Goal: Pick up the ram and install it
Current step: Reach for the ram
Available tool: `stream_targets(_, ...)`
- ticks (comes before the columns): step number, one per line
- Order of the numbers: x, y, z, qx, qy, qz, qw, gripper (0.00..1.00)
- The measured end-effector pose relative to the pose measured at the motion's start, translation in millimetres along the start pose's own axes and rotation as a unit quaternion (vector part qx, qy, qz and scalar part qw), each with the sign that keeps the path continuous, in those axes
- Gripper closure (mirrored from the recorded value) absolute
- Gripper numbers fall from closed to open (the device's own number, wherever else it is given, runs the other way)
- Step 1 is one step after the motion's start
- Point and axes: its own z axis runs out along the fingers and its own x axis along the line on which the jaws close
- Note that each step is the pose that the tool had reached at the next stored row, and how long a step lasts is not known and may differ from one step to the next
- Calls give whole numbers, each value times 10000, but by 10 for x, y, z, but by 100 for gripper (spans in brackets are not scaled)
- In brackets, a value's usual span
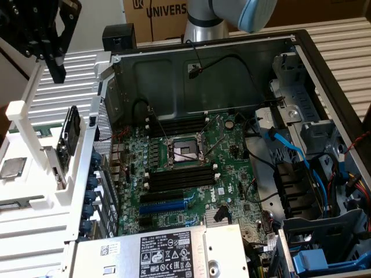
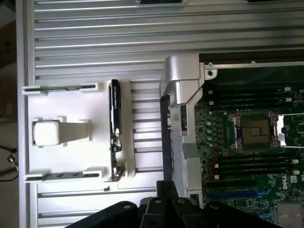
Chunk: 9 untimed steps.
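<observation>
- Arm, grey metal with a pale blue joint cap, comes in over the back wall of the open computer case
- Gripper, black and blocky, hangs high outside the case, off its perforated side wall, towards the exterior view's left; its jaws are closed tight with nothing between them
- Ram, a thin dark stick, stands on its long edge in a matte white plastic holder just beside that side wall, well below the gripper and apart from it
- The holder rests on a ribbed pale metal tabletop
- Inside the case: green motherboard, long black slots flanking a square metal socket
</observation>
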Motion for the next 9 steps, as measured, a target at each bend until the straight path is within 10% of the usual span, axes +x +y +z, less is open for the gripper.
stream_targets(3, 336, -23, -7, 19, -1, -1, 10000, 90)
stream_targets(5, 553, -39, -10, 130, -8, -14, 9999, 90)
stream_targets(9, 776, -55, -10, 137, -8, -18, 9999, 90)
